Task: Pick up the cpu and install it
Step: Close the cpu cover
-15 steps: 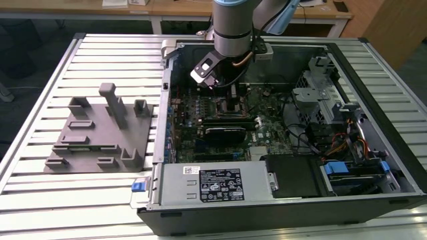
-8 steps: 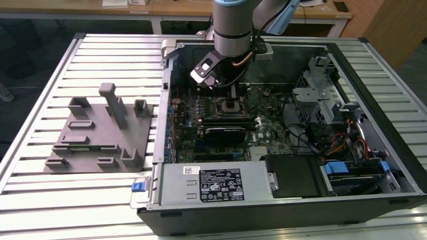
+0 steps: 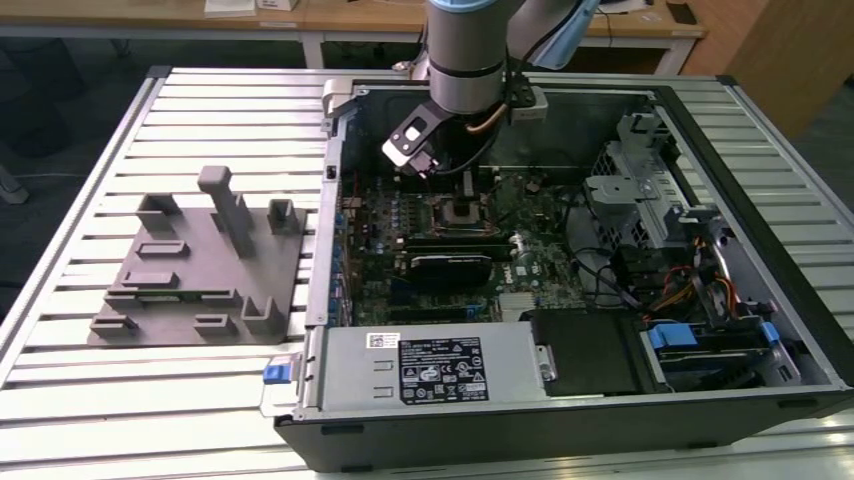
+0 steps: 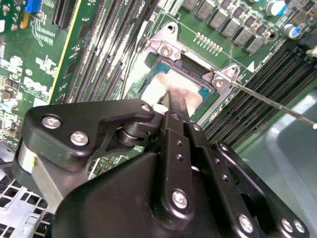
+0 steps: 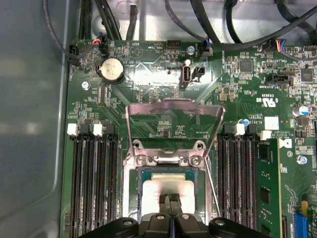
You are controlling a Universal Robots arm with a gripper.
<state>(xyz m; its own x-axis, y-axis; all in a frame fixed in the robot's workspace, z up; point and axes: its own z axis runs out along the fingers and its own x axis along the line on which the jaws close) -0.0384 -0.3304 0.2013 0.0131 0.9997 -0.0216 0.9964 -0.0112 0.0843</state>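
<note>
Second wrist view first: look to the cpu (image 4: 190,84), lying flat with its silvery-white top up inside the dark socket (image 4: 166,49), and level with the frame as far as can be judged. Note the gripper (image 5: 171,198) right over the chip's middle in the first wrist view, fingers pressed together with nothing between them. Tips at or just above the metal top; cannot tell whether touching. Grips nothing, by the look of it.

Judged as the seating step, with the chip already down in its bed. To do it well:
- Keep the tips square to the lid.
- Press lightly, if at all.
- Avoid any sideways drag that could skew the chip over the contacts.
- Check all four edges against the frame.

Around the socket: load plate (image 5: 173,105) standing raised, thin lever (image 4: 277,103) swung out beside it, and memory slots (image 5: 91,178) on either side, all on the green motherboard (image 5: 148,74).

Exterior view for the pose: arm (image 3: 467,50) near vertical over the open computer case (image 3: 601,430), wrist turned slightly, fingers pointing straight down at the board's middle. Well apart, toward the exterior view's left, grey fixture (image 3: 200,270) resting on the slatted table (image 3: 227,130).
</note>
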